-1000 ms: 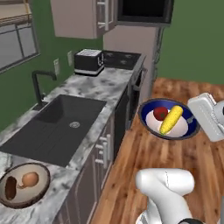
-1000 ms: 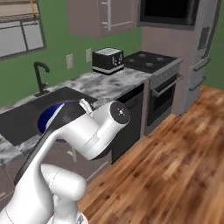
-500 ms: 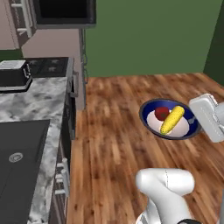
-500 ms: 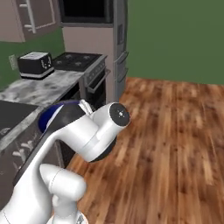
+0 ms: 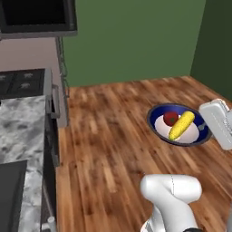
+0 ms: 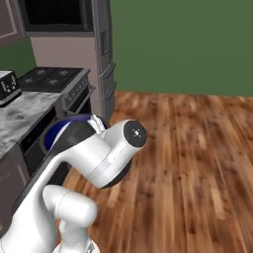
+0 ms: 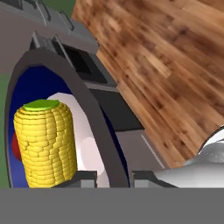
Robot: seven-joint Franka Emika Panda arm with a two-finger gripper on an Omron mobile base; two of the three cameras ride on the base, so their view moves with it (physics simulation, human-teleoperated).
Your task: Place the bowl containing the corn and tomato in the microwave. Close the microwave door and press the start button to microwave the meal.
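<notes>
Aloft, unlabelled bowl (image 5: 180,127) with corn (image 5: 181,125), tomato (image 5: 170,118) over floor (image 5: 108,136).

Bowl (image 5: 153,116) first: it's up over the wood floor (image 5: 108,136), resting on nothing below. Inside, on the white, the corn (image 5: 181,125) lies slantwise, and the tomato (image 5: 171,118) sits right against its left side. From the hand view the cob stands end-on, green cap showing, with a red sliver of tomato peeking past its left side. Over to the marble counter (image 5: 20,131): a dark sink (image 5: 9,195) is set into its near end, and the stove (image 6: 49,76) follows at the far end. In the right base view the toaster (image 6: 7,86) stands on the marble, just beside the stove.
</notes>
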